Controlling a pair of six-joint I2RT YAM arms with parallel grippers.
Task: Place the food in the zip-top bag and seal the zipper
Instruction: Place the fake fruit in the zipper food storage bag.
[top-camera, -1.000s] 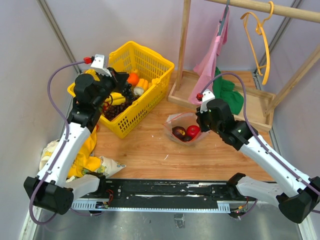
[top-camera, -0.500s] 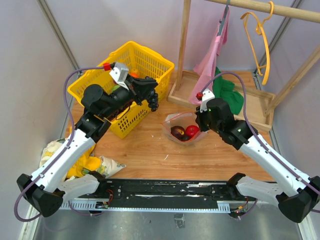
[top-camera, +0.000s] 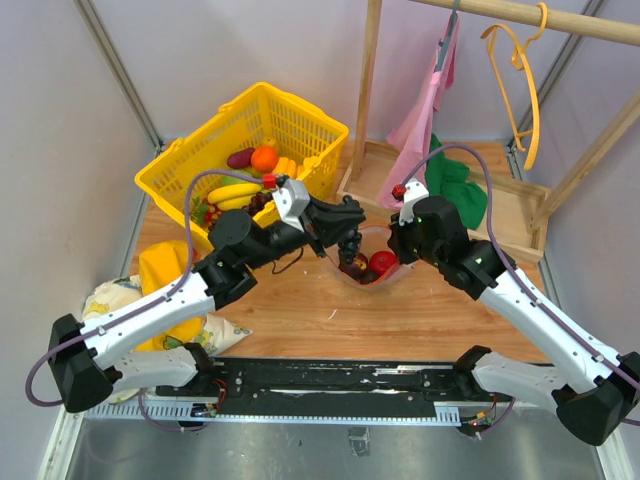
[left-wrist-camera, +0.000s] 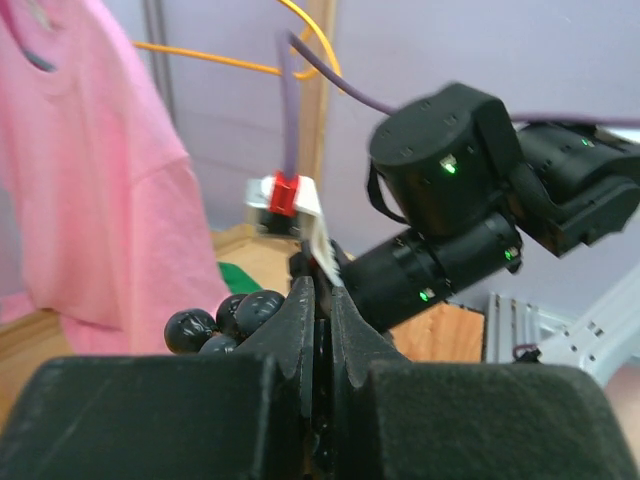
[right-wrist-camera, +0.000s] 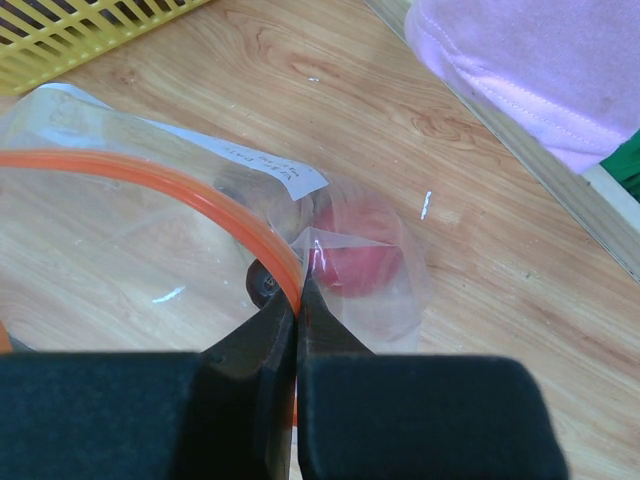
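The clear zip-top bag (top-camera: 368, 262) lies open on the wood, holding a red apple (top-camera: 385, 263) and a dark piece (top-camera: 357, 267). My right gripper (top-camera: 398, 238) is shut on the bag's mouth edge, pinching the red-orange zipper (right-wrist-camera: 240, 210); the apple (right-wrist-camera: 360, 255) shows through the plastic. My left gripper (top-camera: 350, 238) is shut on a bunch of dark purple grapes (left-wrist-camera: 225, 318) and holds it just above the bag's mouth, next to the right wrist. Bananas (top-camera: 234, 192), an orange (top-camera: 264, 158) and other pieces lie in the yellow basket (top-camera: 300, 120).
A wooden clothes rack base (top-camera: 505, 215) with a pink shirt (top-camera: 425, 110) and a green cloth (top-camera: 458, 190) stands at the back right. A yellow hanger (top-camera: 525, 80) hangs on the rail. A yellow-patterned cloth bundle (top-camera: 160, 290) lies at the front left.
My left gripper has carried the grapes out of the basket, rightward to above the bag's mouth. The right gripper has kept hold of the bag edge.
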